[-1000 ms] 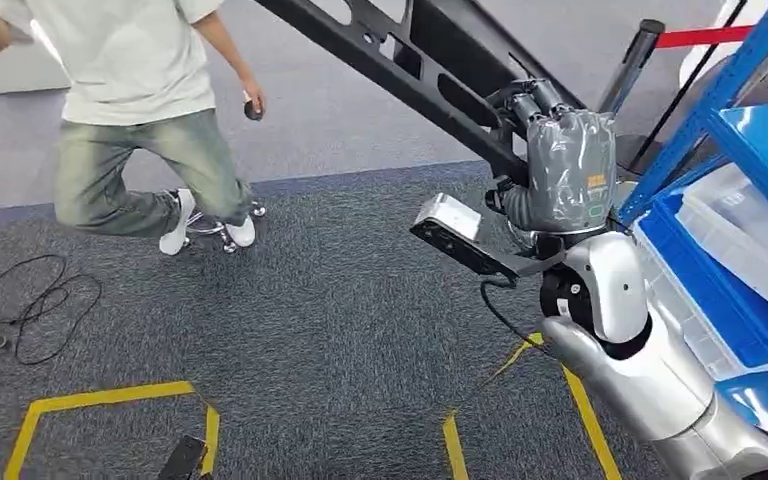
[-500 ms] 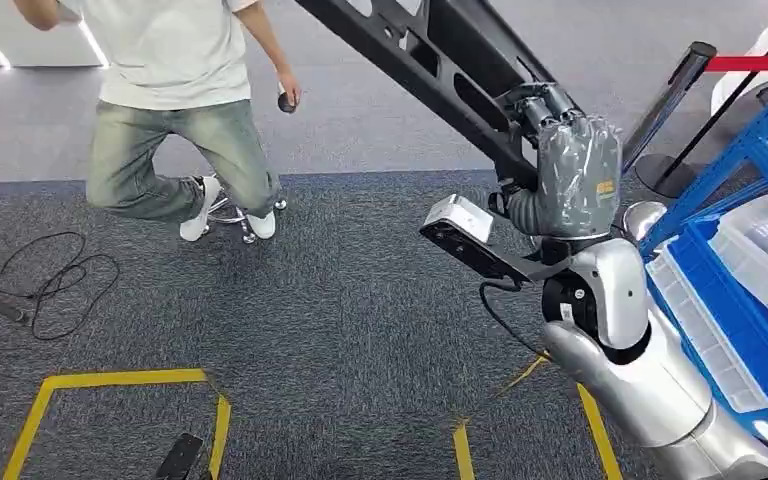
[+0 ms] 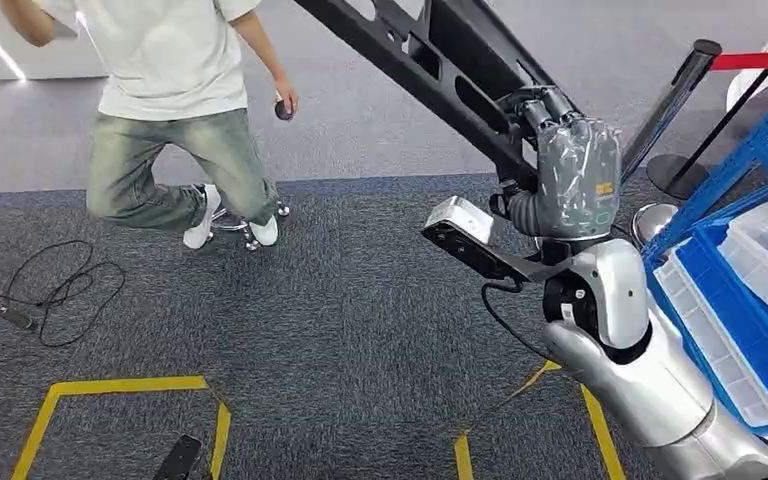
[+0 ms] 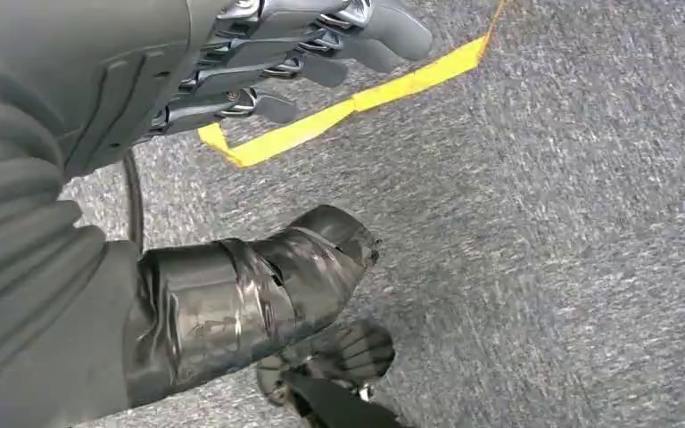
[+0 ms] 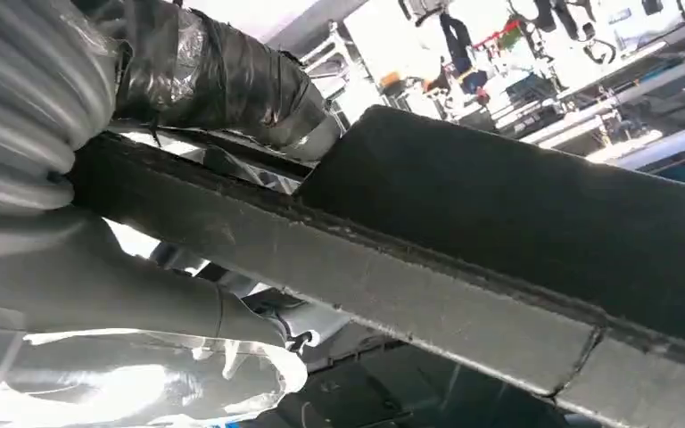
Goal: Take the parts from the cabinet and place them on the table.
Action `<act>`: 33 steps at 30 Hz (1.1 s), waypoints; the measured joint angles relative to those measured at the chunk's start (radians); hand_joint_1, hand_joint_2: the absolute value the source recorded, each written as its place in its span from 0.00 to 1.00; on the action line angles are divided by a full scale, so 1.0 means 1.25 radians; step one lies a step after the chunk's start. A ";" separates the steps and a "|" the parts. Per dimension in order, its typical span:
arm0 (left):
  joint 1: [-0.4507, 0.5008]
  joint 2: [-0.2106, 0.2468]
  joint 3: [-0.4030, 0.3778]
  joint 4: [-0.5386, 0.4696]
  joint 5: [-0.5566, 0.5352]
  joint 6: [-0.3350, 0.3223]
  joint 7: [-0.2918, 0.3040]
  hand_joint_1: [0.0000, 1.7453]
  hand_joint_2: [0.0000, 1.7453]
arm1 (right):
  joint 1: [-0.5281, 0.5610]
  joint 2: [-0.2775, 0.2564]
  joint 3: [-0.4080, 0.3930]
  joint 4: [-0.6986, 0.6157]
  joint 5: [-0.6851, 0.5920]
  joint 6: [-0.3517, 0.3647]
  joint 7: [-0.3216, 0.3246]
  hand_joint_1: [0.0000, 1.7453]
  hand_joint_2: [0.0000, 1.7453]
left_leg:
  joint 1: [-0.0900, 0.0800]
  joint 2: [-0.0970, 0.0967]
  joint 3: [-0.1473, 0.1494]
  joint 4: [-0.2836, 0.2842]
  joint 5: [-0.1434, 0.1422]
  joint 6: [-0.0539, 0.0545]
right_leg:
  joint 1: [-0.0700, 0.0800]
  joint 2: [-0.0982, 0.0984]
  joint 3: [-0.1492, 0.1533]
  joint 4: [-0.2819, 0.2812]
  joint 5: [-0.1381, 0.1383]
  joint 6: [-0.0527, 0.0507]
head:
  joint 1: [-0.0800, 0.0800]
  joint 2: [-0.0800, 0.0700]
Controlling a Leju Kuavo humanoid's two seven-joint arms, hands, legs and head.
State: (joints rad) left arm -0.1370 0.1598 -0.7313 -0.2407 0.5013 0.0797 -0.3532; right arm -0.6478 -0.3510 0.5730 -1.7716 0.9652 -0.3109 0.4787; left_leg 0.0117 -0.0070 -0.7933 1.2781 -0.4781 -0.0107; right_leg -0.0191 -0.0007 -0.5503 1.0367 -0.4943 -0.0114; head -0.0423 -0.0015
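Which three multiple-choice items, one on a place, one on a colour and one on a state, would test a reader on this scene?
1. Where is the person?
A. on the robot's left, at the carpet's far edge
B. on the robot's right
C. against the robot's arm

2. What colour are the tape lines?
A. red
B. yellow
C. white

3. What does the right hand do?
A. hangs with nothing in it
B. rests on the floor
C. grips a long black part

1 A: the head view shows the person at its upper left.
2 B: the lines are bright yellow.
3 C: the hand is closed around the raised part.
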 joint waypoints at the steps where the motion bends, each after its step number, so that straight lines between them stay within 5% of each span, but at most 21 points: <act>1: 0.000 0.002 0.000 0.000 0.000 0.000 0.000 0.00 1.00 | 0.000 0.000 0.000 0.000 0.000 0.000 0.000 1.00 1.00 | 0.000 0.001 0.034 -0.076 0.048 0.003 | 0.000 0.000 0.011 0.000 -0.007 0.003 | 0.001 0.000; 2: -0.001 0.003 0.000 0.000 0.000 0.000 0.000 0.00 1.00 | 0.000 0.000 0.000 0.000 0.000 0.000 0.000 1.00 1.00 | 0.000 0.003 0.069 -0.153 0.087 0.007 | 0.000 0.000 0.021 0.000 -0.016 0.006 | 0.000 0.000; 4: -0.003 0.005 0.000 0.000 0.000 0.000 0.000 0.00 1.00 | -0.003 0.000 0.000 0.000 0.000 0.000 0.000 1.00 1.00 | -0.010 0.002 0.094 -0.191 0.062 0.018 | 0.004 0.000 0.024 -0.002 -0.024 0.016 | 0.000 0.000; 8: -0.002 0.007 -0.001 0.000 -0.004 0.000 -0.001 0.00 1.00 | 0.000 -0.001 0.000 -0.001 -0.001 0.007 0.000 1.00 1.00 | -0.006 0.001 0.112 -0.203 0.051 0.038 | 0.004 -0.002 0.032 -0.003 -0.024 0.033 | 0.002 0.000; 9: -0.001 0.007 -0.001 0.000 -0.005 0.000 -0.001 0.00 1.00 | 0.000 -0.003 0.000 -0.001 -0.002 0.009 0.000 1.00 1.00 | -0.006 0.000 0.123 -0.207 0.047 0.044 | 0.003 0.000 0.019 0.032 -0.026 0.033 | 0.004 0.000; 12: -0.004 0.008 -0.001 0.000 -0.005 0.000 -0.001 0.00 1.00 | 0.002 -0.004 0.000 -0.002 -0.003 0.013 0.000 1.00 1.00 | -0.010 -0.002 0.140 -0.208 0.031 0.055 | 0.005 0.000 -0.093 0.202 -0.084 0.033 | 0.006 0.000; 14: -0.002 0.008 -0.001 0.000 -0.006 0.000 -0.001 0.00 1.00 | 0.007 -0.004 0.000 -0.002 -0.003 0.019 0.000 1.00 1.00 | -0.012 -0.006 0.156 -0.207 0.017 0.055 | 0.006 0.000 -0.140 0.236 -0.098 0.035 | 0.006 0.000; 16: -0.002 0.008 -0.001 0.000 -0.006 0.000 -0.001 0.00 1.00 | 0.007 -0.004 0.000 -0.002 -0.003 0.020 0.000 1.00 1.00 | -0.012 -0.010 0.179 -0.204 0.001 0.053 | 0.006 0.000 -0.129 0.151 -0.030 0.033 | 0.006 0.000; 18: -0.002 0.007 -0.001 0.000 -0.006 0.003 0.001 0.00 1.00 | 0.006 -0.004 0.000 -0.001 -0.003 0.020 0.000 1.00 1.00 | -0.012 -0.013 0.193 -0.203 -0.018 0.049 | 0.008 0.002 -0.099 0.021 0.093 0.021 | 0.006 0.000; 19: -0.004 0.007 -0.002 0.000 -0.007 0.009 0.007 0.00 1.00 | 0.005 -0.004 0.000 -0.001 -0.004 0.021 0.000 1.00 1.00 | -0.015 -0.017 0.203 -0.192 -0.024 0.044 | 0.013 0.002 -0.104 0.010 0.070 0.020 | 0.005 0.000; 24: -0.005 0.005 -0.002 0.000 -0.021 0.086 0.044 0.00 1.00 | 0.002 -0.006 0.000 -0.003 -0.009 0.023 0.003 1.00 1.00 | -0.011 -0.010 0.187 -0.161 -0.038 0.024 | 0.010 0.003 -0.081 -0.003 0.080 0.001 | 0.006 0.000; 28: -0.009 0.005 -0.003 0.000 -0.025 0.115 0.057 0.00 1.00 | 0.003 -0.005 0.000 -0.005 -0.010 0.023 0.005 1.00 1.00 | -0.001 -0.005 0.061 0.028 -0.106 0.003 | 0.009 0.002 -0.074 -0.003 0.070 -0.007 | 0.000 0.000; 30: -0.007 0.004 -0.004 0.000 -0.026 0.116 0.057 0.00 1.00 | 0.004 -0.005 0.000 -0.005 -0.011 0.025 0.005 1.00 1.00 | 0.003 -0.002 0.048 0.005 -0.070 0.000 | 0.008 0.003 -0.070 0.000 0.064 -0.005 | 0.000 0.000; 33: -0.008 0.005 -0.004 0.000 -0.028 0.116 0.060 0.00 1.00 | 0.004 -0.005 0.000 -0.005 -0.009 0.032 0.005 1.00 1.00 | 0.007 0.003 0.114 -0.179 0.044 -0.001 | 0.006 0.002 -0.057 0.003 0.052 0.004 | 0.000 0.000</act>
State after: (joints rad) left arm -0.1468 0.1656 -0.7359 -0.2407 0.4658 0.2247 -0.2777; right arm -0.6428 -0.3578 0.5726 -1.7777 0.9545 -0.2712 0.4849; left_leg 0.0199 -0.0037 -0.6502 1.0549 -0.4235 -0.0120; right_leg -0.0113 0.0023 -0.6215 1.0405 -0.4289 -0.0067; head -0.0427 -0.0015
